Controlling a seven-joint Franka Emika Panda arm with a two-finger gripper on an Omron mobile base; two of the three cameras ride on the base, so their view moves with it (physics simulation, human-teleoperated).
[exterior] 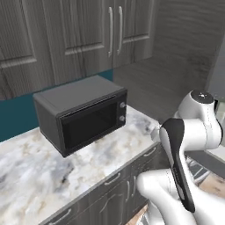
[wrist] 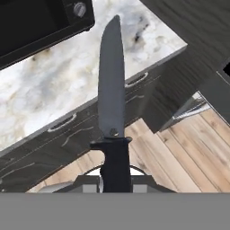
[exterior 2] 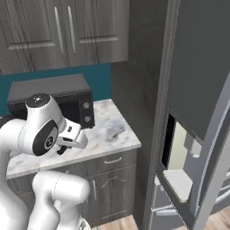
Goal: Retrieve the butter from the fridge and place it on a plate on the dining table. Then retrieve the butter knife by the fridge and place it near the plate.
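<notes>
Butter knife (wrist: pixel 112 90) clamped by its black handle in the closed gripper (wrist: pixel 116 177), grey blade pointing to twelve o'clock over the marbled counter (wrist: pixel 54 85) edge. Dark boxy microwave (wrist: pixel 40 20) at eleven o'clock. Grey wood-grain drawers (wrist: pixel 58 143) and plank floor (wrist: pixel 188 152) below. Steel fridge (exterior 2: pixel 197 90) stands right of the counter.
</notes>
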